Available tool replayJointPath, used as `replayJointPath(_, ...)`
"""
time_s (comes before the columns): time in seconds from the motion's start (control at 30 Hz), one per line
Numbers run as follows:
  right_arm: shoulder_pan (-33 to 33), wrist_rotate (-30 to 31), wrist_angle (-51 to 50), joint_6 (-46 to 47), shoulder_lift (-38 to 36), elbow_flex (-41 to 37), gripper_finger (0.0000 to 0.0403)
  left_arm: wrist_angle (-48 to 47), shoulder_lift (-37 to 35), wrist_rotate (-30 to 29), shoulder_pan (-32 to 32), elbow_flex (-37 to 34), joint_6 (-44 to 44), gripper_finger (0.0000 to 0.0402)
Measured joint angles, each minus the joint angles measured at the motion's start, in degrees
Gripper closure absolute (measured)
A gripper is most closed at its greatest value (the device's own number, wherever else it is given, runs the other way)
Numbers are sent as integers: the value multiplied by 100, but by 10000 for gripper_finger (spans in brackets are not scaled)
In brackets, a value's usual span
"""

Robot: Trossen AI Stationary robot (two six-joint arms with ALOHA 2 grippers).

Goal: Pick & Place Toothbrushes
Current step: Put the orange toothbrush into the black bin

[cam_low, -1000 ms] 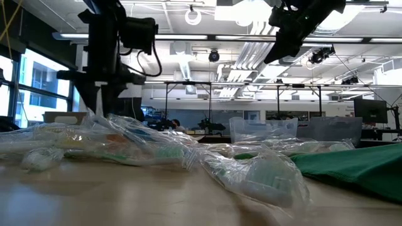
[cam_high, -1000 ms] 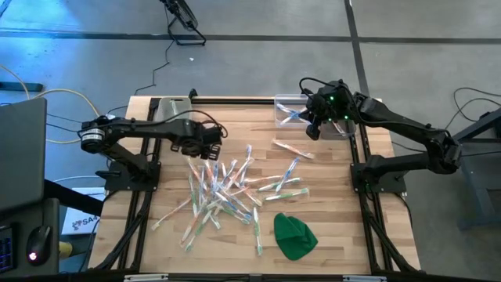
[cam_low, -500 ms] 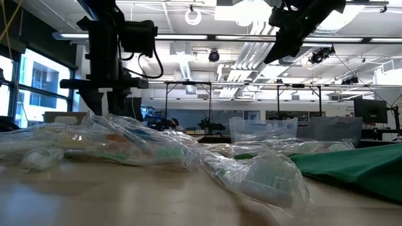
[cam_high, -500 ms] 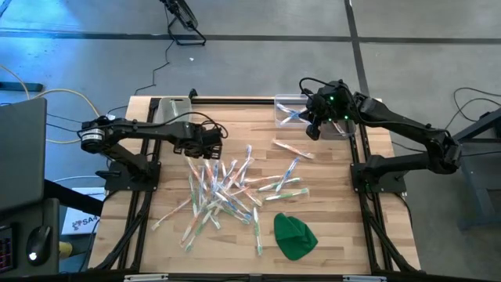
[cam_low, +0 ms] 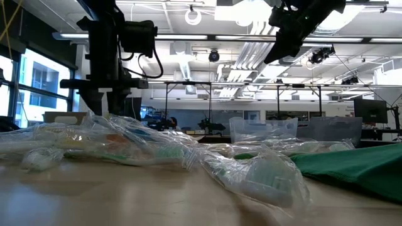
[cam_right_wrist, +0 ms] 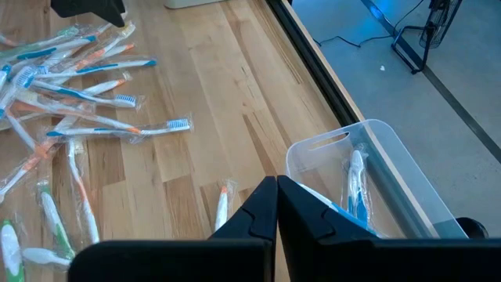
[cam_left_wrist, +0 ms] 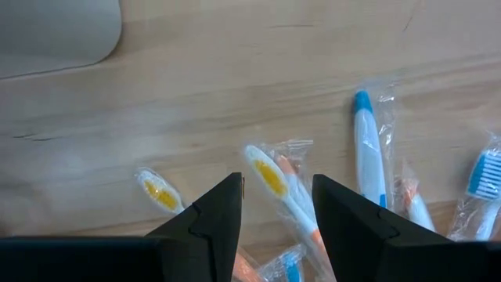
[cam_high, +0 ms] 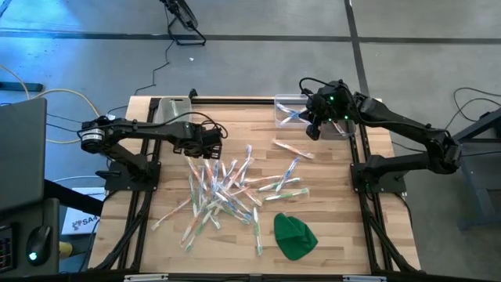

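Many wrapped toothbrushes (cam_high: 227,192) lie in a loose pile on the middle of the wooden table. My left gripper (cam_high: 205,147) hangs open over the pile's far left end, pointing steeply down. In the left wrist view its fingers (cam_left_wrist: 275,182) stand on either side of an orange-and-yellow toothbrush (cam_left_wrist: 266,174) below them, without touching it. My right gripper (cam_high: 313,131) is shut and empty, raised beside a clear bin (cam_high: 291,110) at the far right. That bin (cam_right_wrist: 376,168) holds a few toothbrushes (cam_right_wrist: 356,184).
A second clear bin (cam_high: 174,108) stands at the table's far left. A green cloth lump (cam_high: 294,235) lies near the front right. Single toothbrushes (cam_high: 293,149) lie between the pile and the right bin. Bare wood shows along the far edge between the bins.
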Motion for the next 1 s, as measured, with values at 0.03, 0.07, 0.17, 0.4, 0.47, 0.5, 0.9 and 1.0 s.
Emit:
replayJointPath(0.03, 0, 0, 0, 0, 0, 0, 400, -2, 0, -3, 0, 0, -9, 250)
replayJointPath(0.07, 0, 0, 0, 0, -1, 0, 400, -2, 0, -5, 0, 0, -14, 250)
replayJointPath(0.17, 0, 0, 0, 0, -1, 0, 400, 0, 0, -9, 1, 0, -14, 250)
replayJointPath(0.4, 0, -1, 0, 0, -1, 0, 400, 8, 109, -11, 0, 0, -118, 250)
replayJointPath(0.47, 0, 0, -2, 0, 0, 0, 400, 42, 224, -10, 0, 0, -143, 250)
replayJointPath(0.5, 0, 0, -2, 0, 0, 0, 400, 111, 309, -4, 0, 0, -142, 250)
replayJointPath(0.9, 0, -1, -13, 0, 0, 0, 400, 314, 951, 295, 0, 0, 177, 250)
replayJointPath(1.0, 0, -1, -13, 0, 0, 0, 400, 330, 951, 292, 0, 0, 182, 250)
